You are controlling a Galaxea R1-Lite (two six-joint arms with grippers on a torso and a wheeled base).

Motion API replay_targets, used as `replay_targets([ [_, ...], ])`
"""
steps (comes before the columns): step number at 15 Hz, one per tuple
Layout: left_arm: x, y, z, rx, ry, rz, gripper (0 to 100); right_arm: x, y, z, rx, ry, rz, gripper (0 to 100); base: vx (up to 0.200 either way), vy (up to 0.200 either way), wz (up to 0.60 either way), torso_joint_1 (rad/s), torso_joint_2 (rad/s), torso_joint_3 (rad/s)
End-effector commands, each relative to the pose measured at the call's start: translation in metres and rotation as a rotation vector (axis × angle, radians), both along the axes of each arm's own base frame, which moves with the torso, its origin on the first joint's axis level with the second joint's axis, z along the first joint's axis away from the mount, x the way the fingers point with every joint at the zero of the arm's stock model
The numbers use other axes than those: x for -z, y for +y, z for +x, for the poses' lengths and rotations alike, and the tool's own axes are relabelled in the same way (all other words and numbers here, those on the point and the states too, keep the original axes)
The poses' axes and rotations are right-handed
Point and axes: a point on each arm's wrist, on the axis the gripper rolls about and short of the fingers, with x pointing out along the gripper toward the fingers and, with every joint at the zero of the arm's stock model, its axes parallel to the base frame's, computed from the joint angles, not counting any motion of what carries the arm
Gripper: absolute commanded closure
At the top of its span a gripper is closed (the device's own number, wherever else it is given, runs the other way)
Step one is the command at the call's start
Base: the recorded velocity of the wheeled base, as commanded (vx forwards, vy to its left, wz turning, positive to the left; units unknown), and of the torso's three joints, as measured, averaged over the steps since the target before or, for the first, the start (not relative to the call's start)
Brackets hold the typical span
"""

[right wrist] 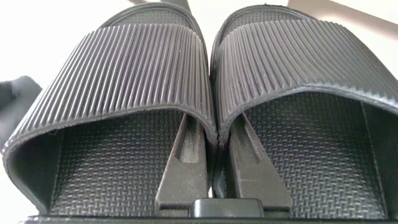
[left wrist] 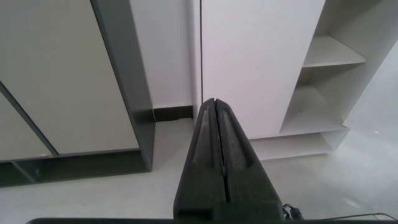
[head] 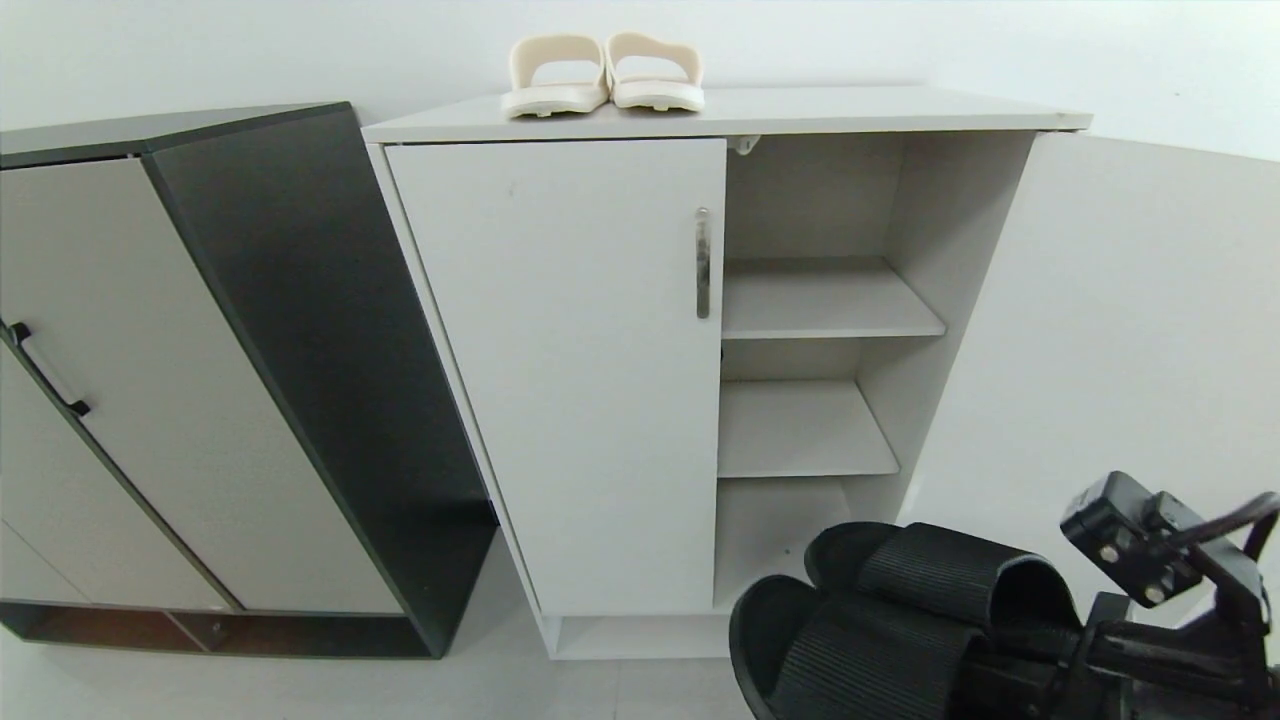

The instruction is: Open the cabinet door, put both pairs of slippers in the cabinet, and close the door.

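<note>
The black slippers (head: 900, 610) hang side by side low in front of the white cabinet (head: 850, 105), before its open right half. The right gripper (right wrist: 212, 121) has one finger inside each slipper under the ribbed straps and pinches their two inner walls together. The left gripper (left wrist: 215, 102) hovers above the floor (head: 500, 690) with its fingers pressed together on nothing, facing the gap between the two cabinets. The beige slippers (head: 603, 75) sit as a touching pair on the cabinet's top, near its left end, toes to the wall (head: 900, 40). The left door (head: 560, 380) is closed and carries an upright metal handle (head: 703, 263) at its inner edge; the right door (head: 1150, 300) stands swung wide, baring two white shelves (head: 820, 300). Just beside the cabinet on the left stands a dark cabinet (head: 310, 350) with pale fronts. The floor is pale and smooth, the wall plain white.
</note>
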Motion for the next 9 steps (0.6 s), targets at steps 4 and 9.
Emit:
replay_targets([
  [4,0.000,0.000,0.000,0.002,0.001,0.006,100,-0.006,0.054,0.029,0.038,0.014,-0.021,100,0.000,0.000,0.00,0.000,0.00,0.000],
  [9,0.000,0.000,0.000,0.002,0.001,0.006,100,0.020,0.097,0.066,0.304,-0.012,-0.021,100,0.000,0.000,0.00,0.000,0.00,0.000],
])
